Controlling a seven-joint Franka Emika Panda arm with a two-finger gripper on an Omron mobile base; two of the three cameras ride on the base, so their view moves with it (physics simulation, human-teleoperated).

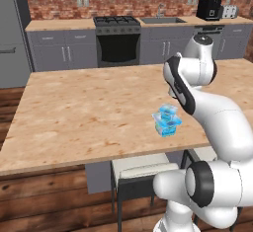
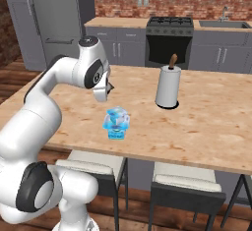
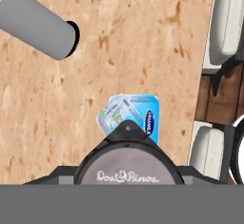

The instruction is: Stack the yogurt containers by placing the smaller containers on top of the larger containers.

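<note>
Sitting under jaws: light blue cup point(image 3: 127, 163).

We are seeing a tall white paper roll point(image 2: 168, 88) standing upright on the wooden island counter point(image 1: 84, 112), with its brown spindle poking out of the top. Two pale-cushioned stools point(image 2: 184, 188) are sitting tucked under the counter's near edge, while a black stove point(image 1: 117, 39) is standing against the brick back wall.
</note>
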